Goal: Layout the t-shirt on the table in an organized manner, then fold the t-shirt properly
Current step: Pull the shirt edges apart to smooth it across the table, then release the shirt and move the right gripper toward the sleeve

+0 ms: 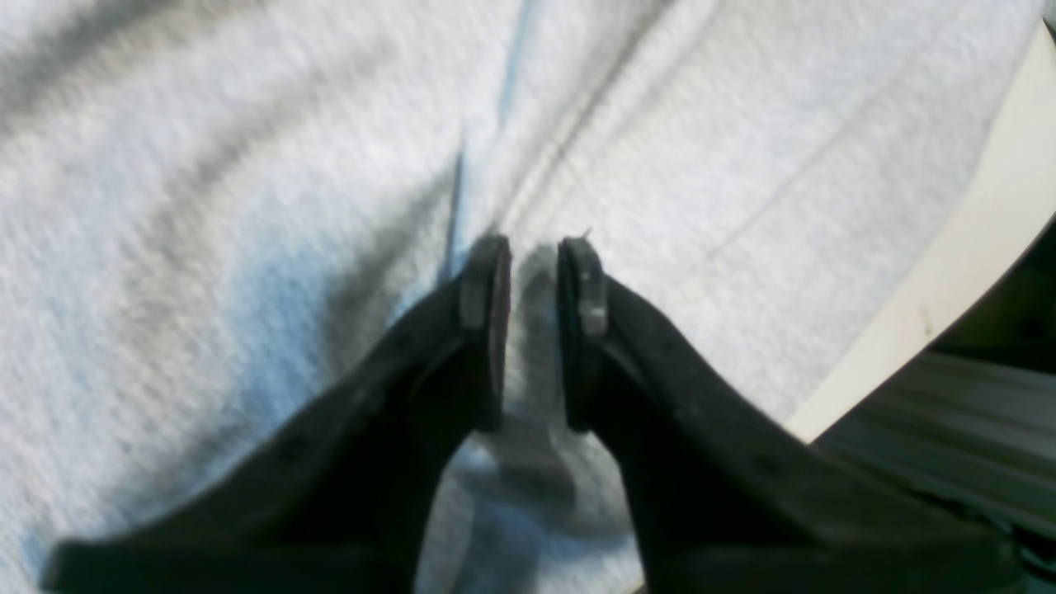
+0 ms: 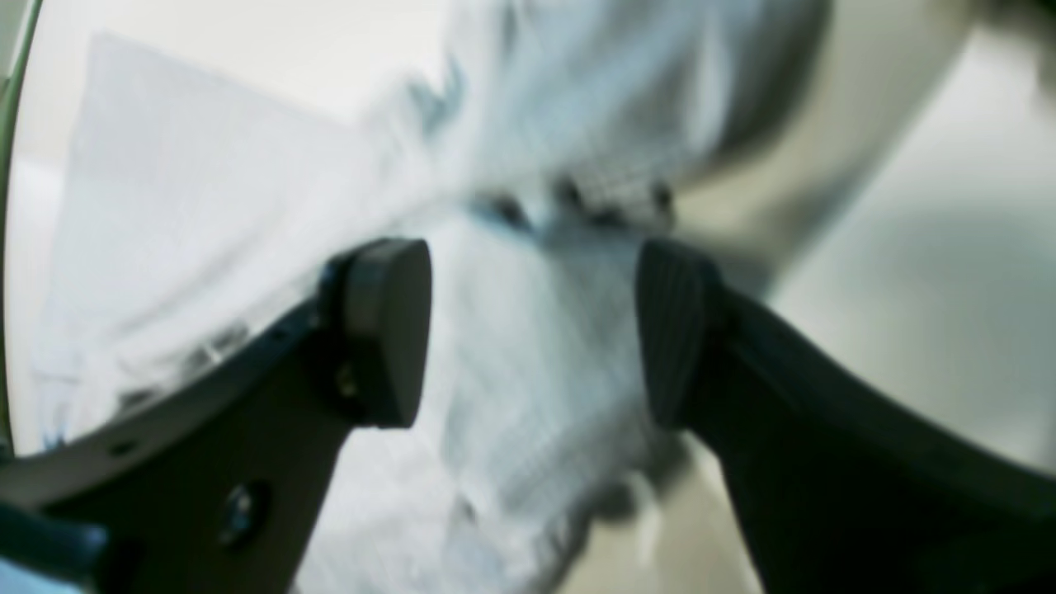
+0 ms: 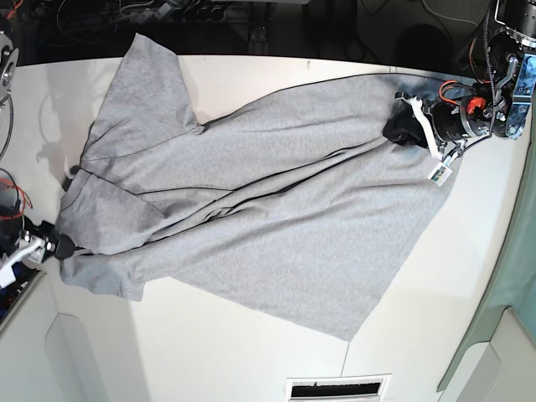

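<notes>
Left wrist view, near first: left gripper [image 1: 534,272] jaws narrow, slim gap between pads, no cloth visibly pinched; grey t-shirt [image 1: 247,206] lying under the tips. Table [image 1: 973,247] edge showing at right of frame, so working close to the drop-off.

Right wrist view: right gripper [image 2: 532,330] jaws spread wide, nothing clamped, blurred t-shirt [image 2: 528,396] bunched between and past the pads.

Base view: t-shirt [image 3: 251,209] spread across table [image 3: 435,276] centre, plain side up, no lettering visible. Left gripper [image 3: 400,127] at upper right of frame over the shirt body. Right gripper [image 3: 57,244] at lower left of frame at the sleeve end. Layout not square: diagonal creases through the middle, lower hem skewed toward bottom centre, upper-left portion running up to the far table edge.

Risks:
1. Folding on this layout locks in creases; cause: body skewed, ridges not pulled flat.
2. Re-grip at upper right catching 1 layer only or missing; cause: narrow opening, flat fabric.
3. Cloth sliding off far edge at upper left; cause: any tug from the opposite end.
4. Sleeve end snagging on open jaws at lower left; cause: bunched fabric between pads.
</notes>
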You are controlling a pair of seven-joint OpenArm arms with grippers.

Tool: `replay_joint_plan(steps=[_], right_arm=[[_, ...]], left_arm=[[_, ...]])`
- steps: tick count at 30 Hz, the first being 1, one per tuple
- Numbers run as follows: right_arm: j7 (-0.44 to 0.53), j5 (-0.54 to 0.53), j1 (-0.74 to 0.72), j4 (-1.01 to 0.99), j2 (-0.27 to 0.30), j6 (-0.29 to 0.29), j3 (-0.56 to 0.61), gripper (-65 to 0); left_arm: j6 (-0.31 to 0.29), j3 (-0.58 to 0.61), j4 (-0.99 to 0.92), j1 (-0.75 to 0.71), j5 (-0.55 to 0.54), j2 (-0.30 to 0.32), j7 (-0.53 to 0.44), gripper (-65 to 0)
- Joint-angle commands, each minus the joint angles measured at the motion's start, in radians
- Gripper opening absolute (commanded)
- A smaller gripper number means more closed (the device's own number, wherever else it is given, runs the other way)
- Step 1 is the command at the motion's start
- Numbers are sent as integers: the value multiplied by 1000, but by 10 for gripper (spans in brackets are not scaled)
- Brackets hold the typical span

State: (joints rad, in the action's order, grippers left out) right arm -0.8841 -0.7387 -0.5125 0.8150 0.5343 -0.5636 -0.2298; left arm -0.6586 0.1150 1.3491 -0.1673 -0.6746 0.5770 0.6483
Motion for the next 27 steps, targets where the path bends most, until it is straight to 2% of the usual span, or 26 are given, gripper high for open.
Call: replay_joint_plan(steps=[1, 3, 7, 13, 17, 25, 27], right_arm=[[15, -25, 13, 47, 25, -10, -34, -266], [14, -24, 108, 105, 25, -10, -89, -266], [12, -25, 286, 219, 24, -10, -158, -266], [36, -25, 480, 319, -5, -10, -170, -266], [73, -26, 536, 323, -59, -19, -170, -266], [72, -27, 538, 350, -178, -25, -169, -271], [71, -21, 538, 371, -196, -24, -169, -346]], left_arm=[[-8, -11, 14, 2, -7, 22, 21, -498], [-28, -24, 29, 4, -35, 25, 24, -498], [-27, -39, 59, 5, -68, 24, 31, -498], [-27, -39, 80, 27, -96, 24, 33, -498], [-27, -39, 80, 55, -143, 24, 48, -498], [-27, -39, 80, 120, -162, 24, 60, -498], [-27, -39, 80, 148, -164, 24, 59, -498]])
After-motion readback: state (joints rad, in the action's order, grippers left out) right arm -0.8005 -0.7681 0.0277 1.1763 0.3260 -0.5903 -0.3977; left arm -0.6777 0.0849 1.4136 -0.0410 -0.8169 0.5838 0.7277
